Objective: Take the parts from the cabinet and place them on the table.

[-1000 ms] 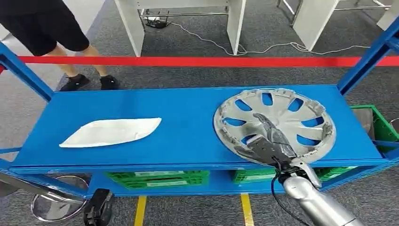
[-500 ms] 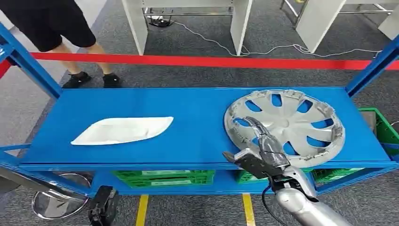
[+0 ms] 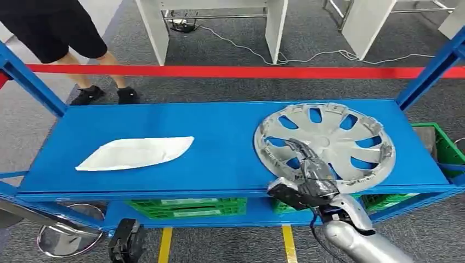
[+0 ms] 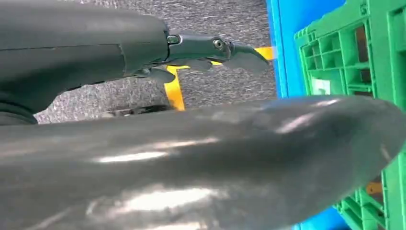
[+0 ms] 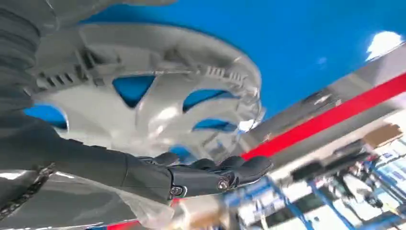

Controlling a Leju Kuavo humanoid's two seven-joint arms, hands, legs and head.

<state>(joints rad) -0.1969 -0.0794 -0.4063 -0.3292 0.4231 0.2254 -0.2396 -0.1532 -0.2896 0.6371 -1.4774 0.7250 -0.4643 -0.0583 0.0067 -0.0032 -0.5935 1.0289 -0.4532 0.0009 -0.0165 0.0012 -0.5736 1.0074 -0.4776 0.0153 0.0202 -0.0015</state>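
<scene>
At the far left of the head view a person (image 3: 57, 33) in dark shorts and black shoes stands on the grey carpet beyond a red barrier tape (image 3: 219, 70) that runs across the whole scene. In front of the tape stands the blue cabinet (image 3: 230, 142), its top shelf a flat blue surface framed by slanted blue uprights.

On the left half of that shelf lies a flat white part (image 3: 135, 153), long and leaf-shaped, with its pointed end toward the middle; it is well apart from everything else. Under the shelf, green crates (image 3: 186, 208) sit on the lower level, and yellow floor lines show below them. At the lower left a shiny round metal base rests on the floor, and beside it hangs the left hand (image 3: 125, 241), dark and low, in front of the cabinet's lower edge. The left wrist view shows its fingers (image 4: 210, 48) stretched out and close together, with nothing between them, but whether the hand counts as open or closed I cannot tell.

On the right half of the shelf lies the silver wheel cover (image 3: 324, 145), flat, its near rim close to the shelf's front edge. The right hand (image 3: 307, 175) reaches over that near rim, fingers extended across the spokes and the thumb below the rim, but it is not closed on the cover's edge. In the right wrist view the wheel cover (image 5: 143, 91) fills the space just above the dark fingers (image 5: 210, 175).
</scene>
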